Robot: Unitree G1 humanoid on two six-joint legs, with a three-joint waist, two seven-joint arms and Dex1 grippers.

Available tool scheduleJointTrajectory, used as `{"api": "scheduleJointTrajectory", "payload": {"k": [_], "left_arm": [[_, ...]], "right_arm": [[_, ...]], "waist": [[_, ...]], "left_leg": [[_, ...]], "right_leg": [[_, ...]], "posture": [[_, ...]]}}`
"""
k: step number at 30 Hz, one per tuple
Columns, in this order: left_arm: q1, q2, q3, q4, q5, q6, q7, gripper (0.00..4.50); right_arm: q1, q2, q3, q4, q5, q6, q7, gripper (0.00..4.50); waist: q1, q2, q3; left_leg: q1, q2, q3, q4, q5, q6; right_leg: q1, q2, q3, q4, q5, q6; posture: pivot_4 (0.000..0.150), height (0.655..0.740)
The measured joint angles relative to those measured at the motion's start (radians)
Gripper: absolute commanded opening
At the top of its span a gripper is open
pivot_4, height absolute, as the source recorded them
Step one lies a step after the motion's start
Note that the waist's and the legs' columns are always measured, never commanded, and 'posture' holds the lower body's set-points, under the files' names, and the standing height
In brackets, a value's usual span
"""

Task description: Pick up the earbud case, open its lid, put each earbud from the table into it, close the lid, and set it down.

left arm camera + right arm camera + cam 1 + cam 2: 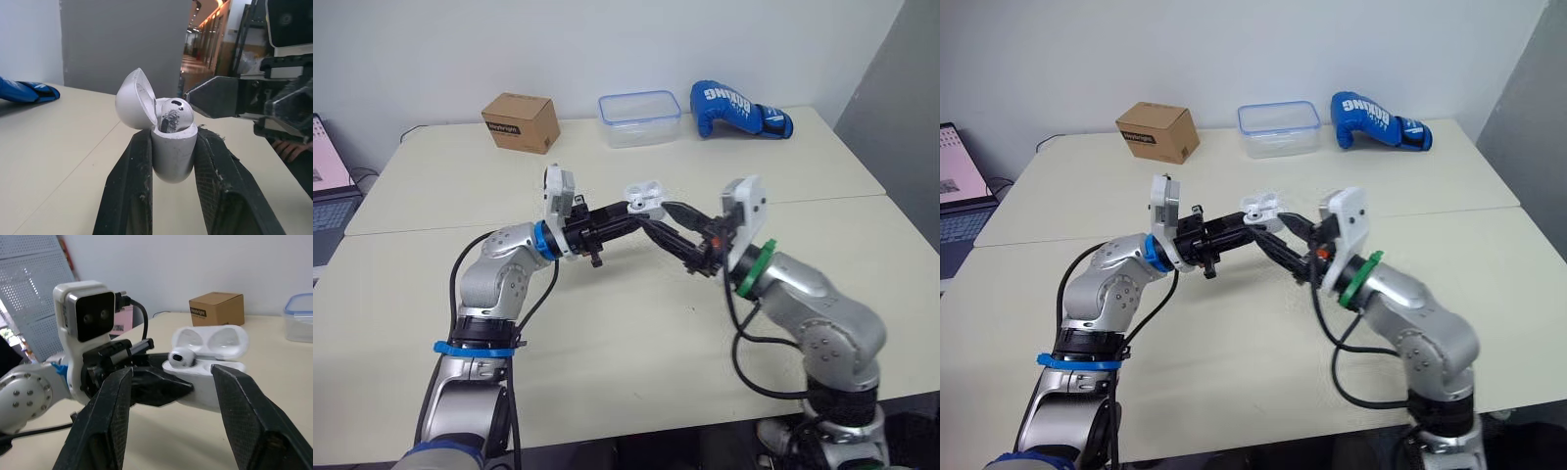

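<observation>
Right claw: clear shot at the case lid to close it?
Likely yes. The open right claw sits beside the earbud case gripped by the left claw; the raised lid is exposed, nothing between them.

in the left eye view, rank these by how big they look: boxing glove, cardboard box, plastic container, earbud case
1. boxing glove, the widest.
2-3. plastic container and cardboard box: they look alike, so no ranking between them.
4. earbud case: clearly the smallest, even though it is nearest the camera.
</observation>
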Motion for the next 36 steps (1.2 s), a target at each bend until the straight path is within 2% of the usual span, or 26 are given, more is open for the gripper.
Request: {"api": "scheduleJointTrajectory", "payload": {"k": [3,4,7,10,13,20,36], "left_arm": [[0.015,0.022,0.001,0.002,-0.009,-0.004,-0.040,0.82],[0.018,0.026,0.001,0.002,-0.011,-0.004,-0.055,0.82],[0.023,0.040,0.002,0.003,-0.014,-0.005,-0.081,0.82],[0.036,0.059,0.002,0.001,-0.020,-0.003,-0.113,0.82],[0.046,0.067,0.001,-0.009,-0.026,-0.001,-0.130,0.82],[0.097,0.069,-0.010,-0.081,-0.034,0.003,-0.132,0.82],[0.154,0.097,-0.017,-0.159,-0.060,0.043,-0.126,0.82]], "right_arm": [[-0.073,-0.190,-0.102,0.005,0.114,0.045,0.114,2.66],[-0.107,-0.308,-0.116,0.025,0.150,0.074,0.180,2.66],[-0.163,-0.499,-0.113,0.102,0.158,0.111,0.295,2.66],[-0.213,-0.696,0.017,0.240,0.061,0.100,0.427,2.66],[-0.228,-0.788,0.137,0.325,-0.042,0.043,0.527,2.66],[-0.231,-0.817,0.340,0.515,-0.277,-0.047,0.617,2.66],[-0.196,-0.710,0.410,0.727,-0.480,-0.020,0.602,2.66]], "waist": [[0.004,0.001,0.001],[0.005,0.001,0.001],[0.011,0.000,0.001],[0.010,0.000,0.001],[0.010,0.000,0.001],[0.011,0.000,0.001],[0.012,0.000,0.001]], "left_leg": [[0.000,0.000,0.000,0.000,0.000,0.000],[0.000,0.000,0.001,0.000,0.000,0.001],[0.000,0.001,0.001,-0.001,0.000,0.001],[0.000,0.001,0.002,0.000,0.000,0.001],[0.000,0.001,0.003,0.000,0.000,0.001],[-0.001,0.001,0.003,0.000,0.000,0.001],[-0.001,0.000,0.003,0.000,0.000,0.000]], "right_leg": [[0.001,0.000,-0.001,-0.001,0.000,0.000],[0.001,0.000,0.000,-0.001,0.000,0.000],[0.002,0.000,-0.001,-0.002,0.000,0.000],[0.002,0.000,-0.001,-0.002,0.000,0.000],[0.001,0.000,0.000,-0.002,0.000,0.000],[0.000,-0.001,0.000,-0.002,0.000,0.000],[0.000,-0.001,0.000,-0.001,0.000,0.000]], "posture": [[0.150,0.7307],[0.150,0.7307],[0.150,0.7307],[0.150,0.7307],[0.150,0.7307],[0.150,0.7307],[0.150,0.7307]]}}
